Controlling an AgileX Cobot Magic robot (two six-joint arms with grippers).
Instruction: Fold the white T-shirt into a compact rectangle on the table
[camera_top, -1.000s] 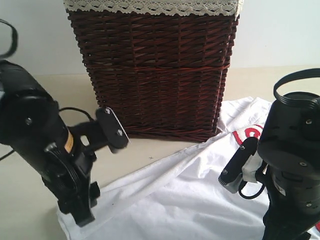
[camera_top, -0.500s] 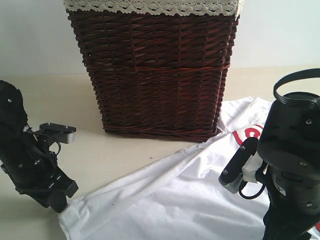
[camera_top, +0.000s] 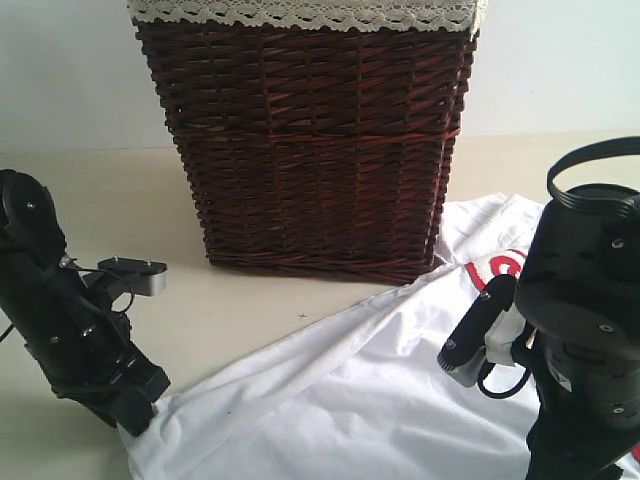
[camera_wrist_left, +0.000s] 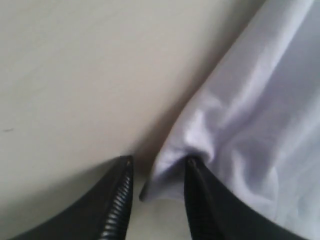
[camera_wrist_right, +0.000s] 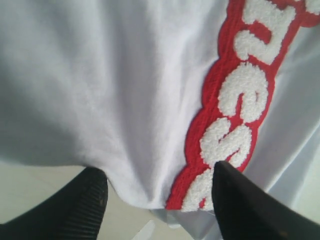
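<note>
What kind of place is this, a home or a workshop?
Probably a robot test bench staged for laundry: wicker basket and white T-shirt on a pale table, plain wall behind, a black left arm and right arm over it.

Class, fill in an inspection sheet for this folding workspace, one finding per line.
Surface: table pale beige, one tiny dark speck.
Job's things: white T-shirt spread unfolded, rumpled, red band visible.
Clutter: wicker basket with lace liner stands next to the shirt.
Grippers: left gripper jaws apart around a shirt corner; right gripper straddles bunched cloth by the band, grip unclear.
Cables: black cable loop atop the right arm.
Surroundings: white wall.
</note>
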